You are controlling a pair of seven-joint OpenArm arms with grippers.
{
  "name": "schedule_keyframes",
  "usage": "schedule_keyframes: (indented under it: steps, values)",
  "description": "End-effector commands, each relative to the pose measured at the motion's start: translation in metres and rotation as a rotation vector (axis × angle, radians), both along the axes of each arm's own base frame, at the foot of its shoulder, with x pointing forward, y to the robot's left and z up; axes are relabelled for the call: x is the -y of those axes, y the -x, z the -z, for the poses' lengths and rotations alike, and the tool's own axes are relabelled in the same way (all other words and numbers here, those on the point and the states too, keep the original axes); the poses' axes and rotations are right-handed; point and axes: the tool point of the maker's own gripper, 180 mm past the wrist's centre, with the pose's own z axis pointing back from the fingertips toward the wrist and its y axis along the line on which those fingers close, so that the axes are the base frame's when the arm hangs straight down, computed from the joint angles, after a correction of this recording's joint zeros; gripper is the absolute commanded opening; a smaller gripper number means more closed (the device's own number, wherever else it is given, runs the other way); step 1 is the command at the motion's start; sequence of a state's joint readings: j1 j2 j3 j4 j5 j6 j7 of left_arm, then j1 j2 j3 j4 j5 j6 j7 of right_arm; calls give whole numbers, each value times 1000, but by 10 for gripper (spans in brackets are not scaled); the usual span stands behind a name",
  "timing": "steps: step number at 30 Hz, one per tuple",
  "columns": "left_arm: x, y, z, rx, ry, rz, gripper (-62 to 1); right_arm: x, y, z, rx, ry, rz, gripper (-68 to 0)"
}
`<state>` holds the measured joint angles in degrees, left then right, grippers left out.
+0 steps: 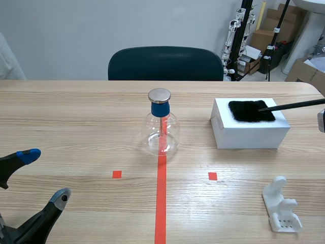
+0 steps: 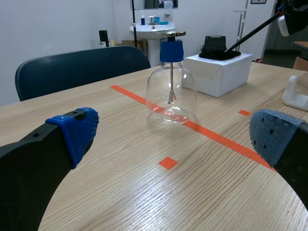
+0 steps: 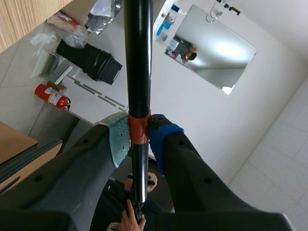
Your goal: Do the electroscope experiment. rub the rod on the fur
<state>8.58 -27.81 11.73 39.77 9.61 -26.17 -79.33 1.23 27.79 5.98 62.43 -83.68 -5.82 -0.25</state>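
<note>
Right jaws pinch rod (image 3: 138, 57), tip on fur (image 1: 250, 111).

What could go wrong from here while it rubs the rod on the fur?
1. The right gripper pinches the rod only at its taped band, far from the tip; rubbing pressure could twist it in the fingers.
2. The fur lies on top of a white box; nothing visible anchors either, so strokes may drag them.
3. A wide sweep could reach the electroscope.
</note>
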Motion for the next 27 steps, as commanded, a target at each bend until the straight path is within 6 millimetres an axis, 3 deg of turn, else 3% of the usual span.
schedule_keyframes:
  steps: [1, 7, 10, 15, 18, 23, 27]
  values:
    - [-3, -1, -6, 20, 12, -5, 14, 4, -4, -9, 9, 17, -12, -651]
    - [-3, -1, -6, 20, 12, -5, 14, -30, -10, 8, -69, -50, -190, -651]
    - [-3, -1, -6, 20, 12, -5, 14, -22, -9, 5, -46, -35, -142, -651]
    - [-3, -1, -6, 20, 12, -5, 14, 7, -1, -1, -32, 10, 15, -651]
    - [-3, -1, -6, 20, 12, -5, 14, 0, -2, 3, -46, -4, -17, -651]
    - [-3, -1, -6, 20, 12, -5, 14, -32, -10, 9, -58, -41, -173, -651]
    - [-3, -1, -6, 20, 12, -5, 14, -22, -9, 4, -14, -24, -94, -651]
